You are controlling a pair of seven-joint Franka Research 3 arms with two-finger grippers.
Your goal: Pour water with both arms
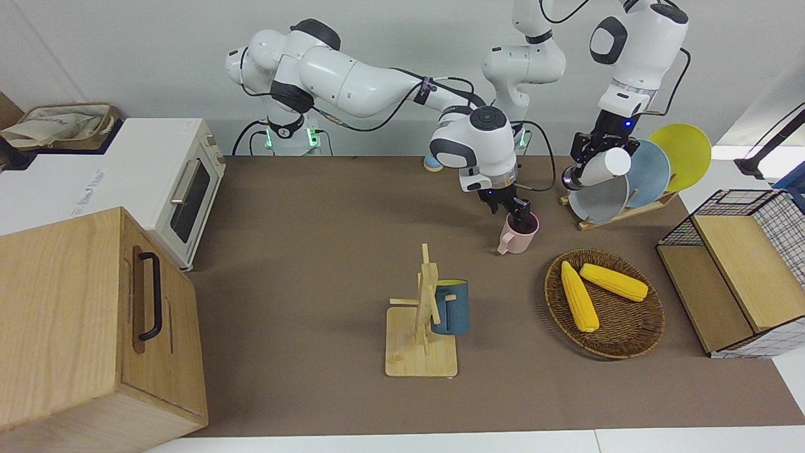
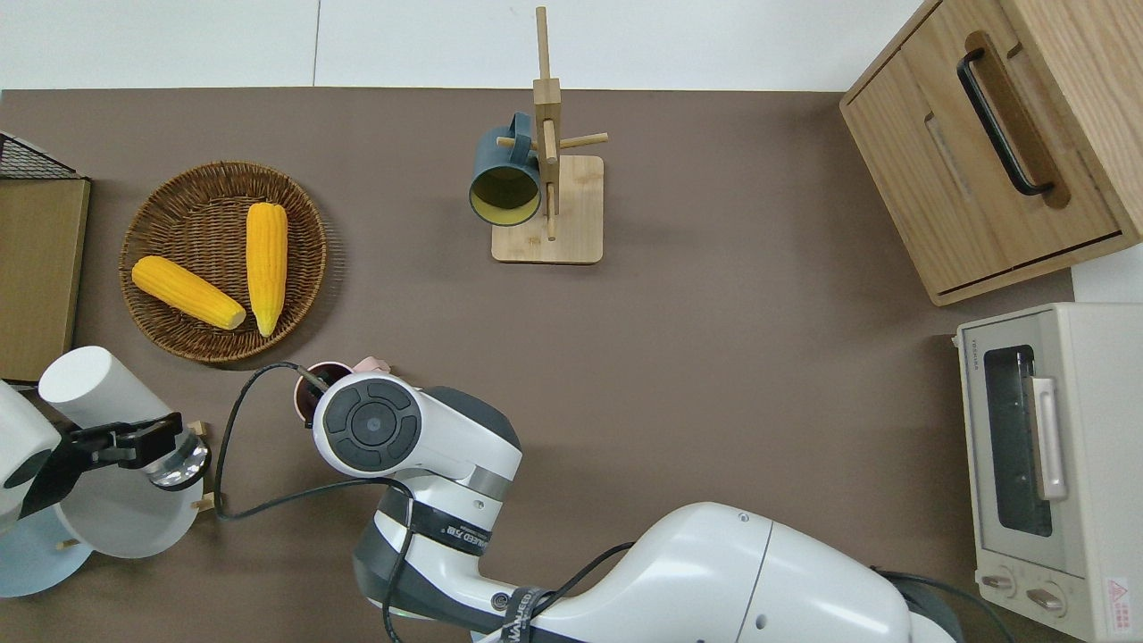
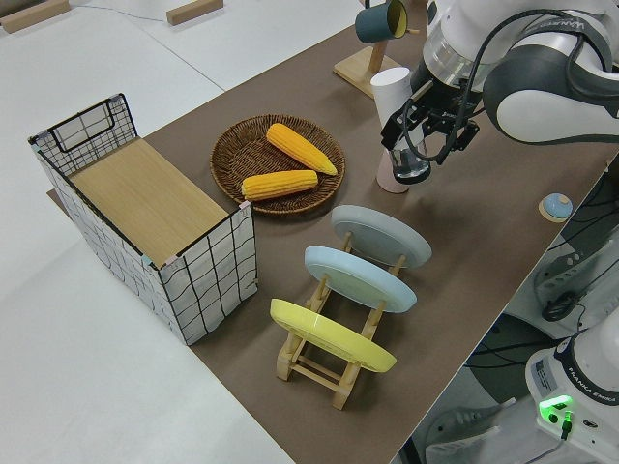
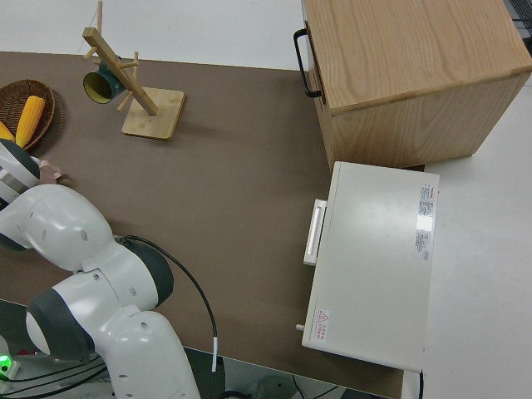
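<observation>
The right claw sits in the centre-right of the front view, pointing down with its fingers opening at the rim of a pink mug, one finger inside it. The mug stands on the brown surface with its handle turned away from the robots. In the overhead view the mug is mostly hidden under the right arm's wrist, left of centre.

The left claw is in the upper right of the front view, shut on a white cylindrical container held up in the air and tilted nearly onto its side. In the overhead view this container lies at the left edge, over the surface just beside the plate rack.

Near it stands one wooden plate rack holding three plates: one grey-blue, one light blue and one yellow (all leaning the same way).

Lower right in the front view is one round wicker basket with two corn cobs in it. At the right edge is one wire crate with wooden boards inside.

In the lower middle, one wooden mug tree carries a single dark blue mug. One small blue-topped round thing lies on the surface near the arms' bases.

At the left edge are one white toaster oven and one wooden cabinet with a black handle.
</observation>
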